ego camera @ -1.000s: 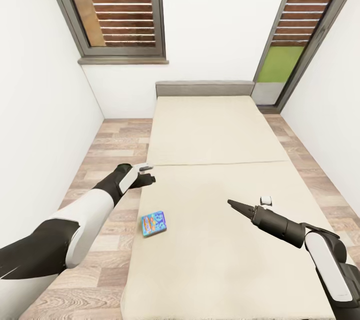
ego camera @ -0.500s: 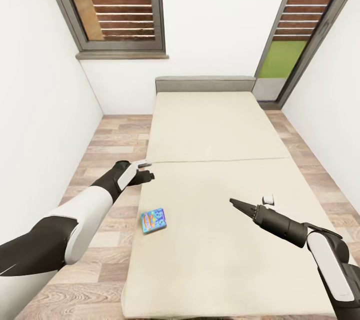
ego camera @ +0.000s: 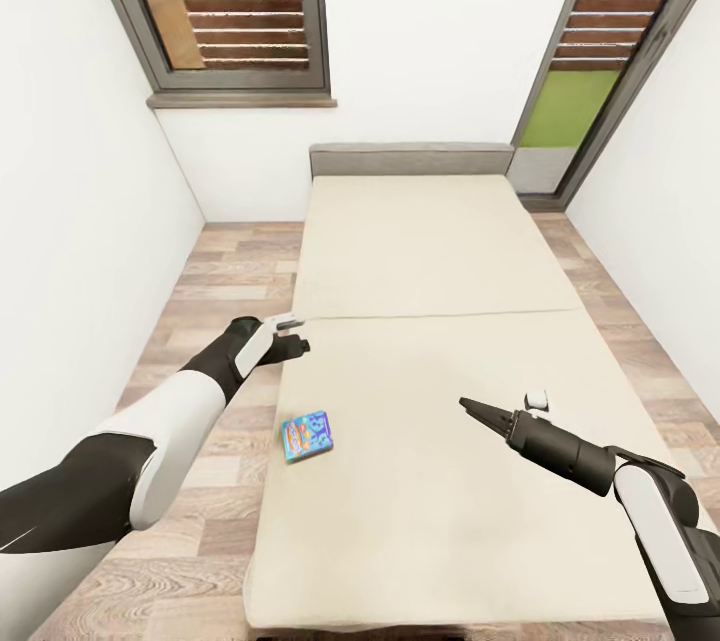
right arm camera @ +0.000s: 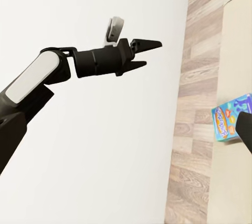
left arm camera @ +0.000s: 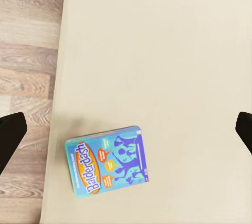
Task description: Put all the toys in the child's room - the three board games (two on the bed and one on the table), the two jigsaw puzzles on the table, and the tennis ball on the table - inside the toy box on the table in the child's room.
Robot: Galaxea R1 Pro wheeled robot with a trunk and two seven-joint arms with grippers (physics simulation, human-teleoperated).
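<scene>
The small blue flat board game box point(ego camera: 307, 436) lies at the lower left edge of the beige bed point(ego camera: 430, 251) — the view has pulled back slightly. Left end effector point(ego camera: 292, 333) spread above it; right end effector point(ego camera: 474, 410) spread open, empty — pickup still pending.

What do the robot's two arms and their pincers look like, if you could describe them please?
Both arms have glossy white shell segments joined by black sections. The left arm turns black at the wrist, with a small white camera block beside its dark left pincer. The right arm has a ribbed black forearm, a small white block on top, and a right pincer of slim, pointed black fingers. No loose cables or markings are visible.
</scene>
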